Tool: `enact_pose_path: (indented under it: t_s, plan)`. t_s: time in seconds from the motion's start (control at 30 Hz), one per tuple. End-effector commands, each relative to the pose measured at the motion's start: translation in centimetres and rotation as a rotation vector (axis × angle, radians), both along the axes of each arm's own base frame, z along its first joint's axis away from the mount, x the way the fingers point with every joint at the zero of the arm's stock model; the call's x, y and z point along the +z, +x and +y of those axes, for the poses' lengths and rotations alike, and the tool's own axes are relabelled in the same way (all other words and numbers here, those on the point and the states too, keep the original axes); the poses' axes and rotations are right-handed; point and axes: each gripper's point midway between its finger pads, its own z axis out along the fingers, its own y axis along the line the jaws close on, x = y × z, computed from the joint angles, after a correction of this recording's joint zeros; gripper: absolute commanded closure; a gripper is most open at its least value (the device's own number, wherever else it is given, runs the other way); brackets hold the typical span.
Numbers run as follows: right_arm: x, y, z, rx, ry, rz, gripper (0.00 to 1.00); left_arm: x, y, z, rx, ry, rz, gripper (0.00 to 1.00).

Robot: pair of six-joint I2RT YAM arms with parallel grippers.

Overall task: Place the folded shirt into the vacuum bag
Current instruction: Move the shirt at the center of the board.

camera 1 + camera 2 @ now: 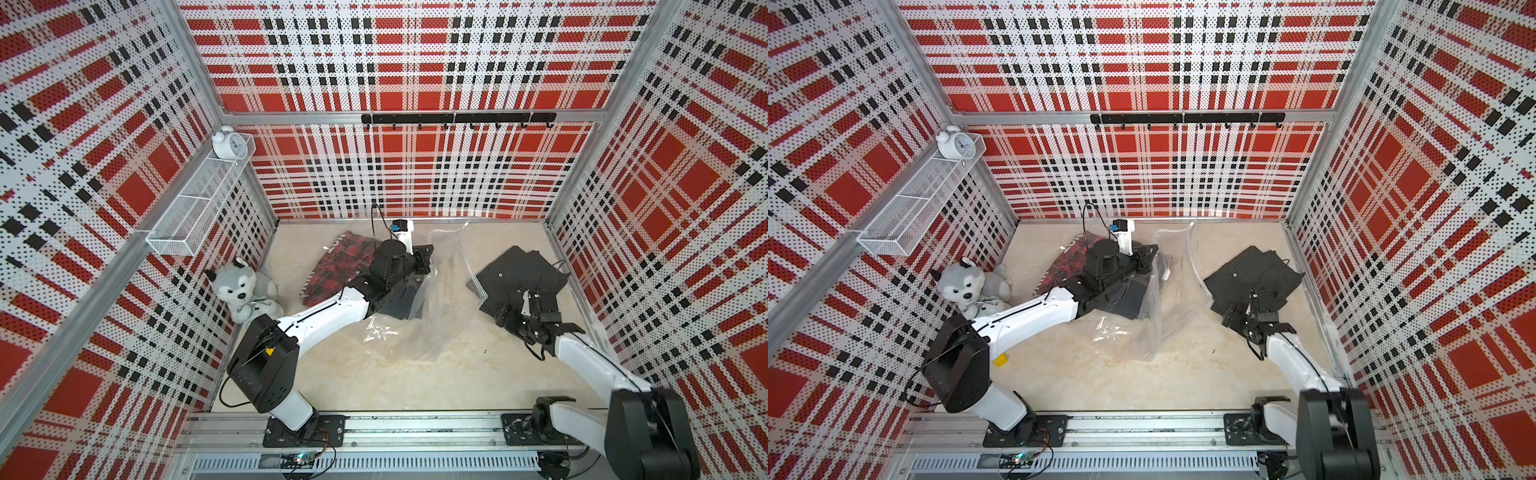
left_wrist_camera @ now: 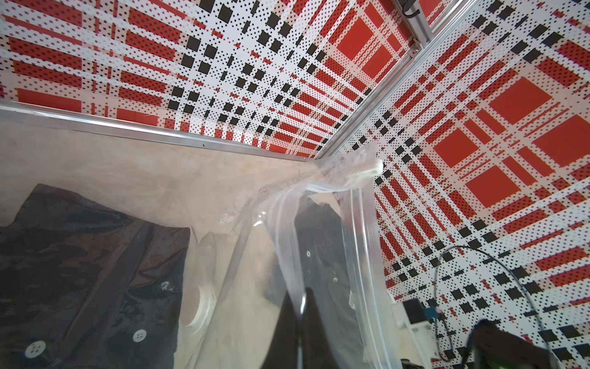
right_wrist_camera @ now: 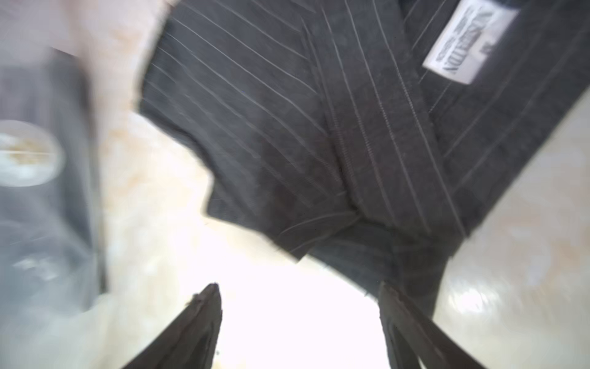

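Beige tabletop (image 1: 395, 382), L tool (image 2: 303, 297) clamped on vacuum bag (image 1: 440, 316) edge, R tool (image 3: 298, 285) apart, at folded shirt (image 1: 519, 270) edge

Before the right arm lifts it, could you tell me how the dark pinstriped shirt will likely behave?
Probably floppy: the pinstriped shirt is soft layered cloth, so its folds may droop open. Likely light, and not slippery, given its matte weave.
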Motion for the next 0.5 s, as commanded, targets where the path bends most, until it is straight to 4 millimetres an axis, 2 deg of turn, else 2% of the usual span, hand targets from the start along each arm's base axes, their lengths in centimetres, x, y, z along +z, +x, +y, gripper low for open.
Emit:
enact_pose_path:
  t_s: [0.0,0.07,0.17,0.27,0.47]
  plan:
    - [3.4,1.3,0.3,-0.016,0.040,-0.100,0.20,0.6,0.2,-1.1,-0.022,-0.013,-0.029,1.00]
    - [4.5,2.6,1.0,0.024,0.049,-0.111,0.20,0.3,0.3,-1.4,-0.023,-0.012,-0.026,1.00]
    - [4.8,4.9,2.2,0.085,0.073,-0.115,0.21,0.1,0.6,-1.3,-0.017,-0.011,-0.022,1.00]
    - [4.2,8.0,3.5,0.136,0.071,-0.088,0.22,0.2,0.7,-0.9,-0.002,-0.007,-0.025,1.00]
    - [1.4,13.3,4.8,0.157,0.112,-0.031,0.25,1.0,0.2,0.4,0.029,-0.011,-0.038,1.00]
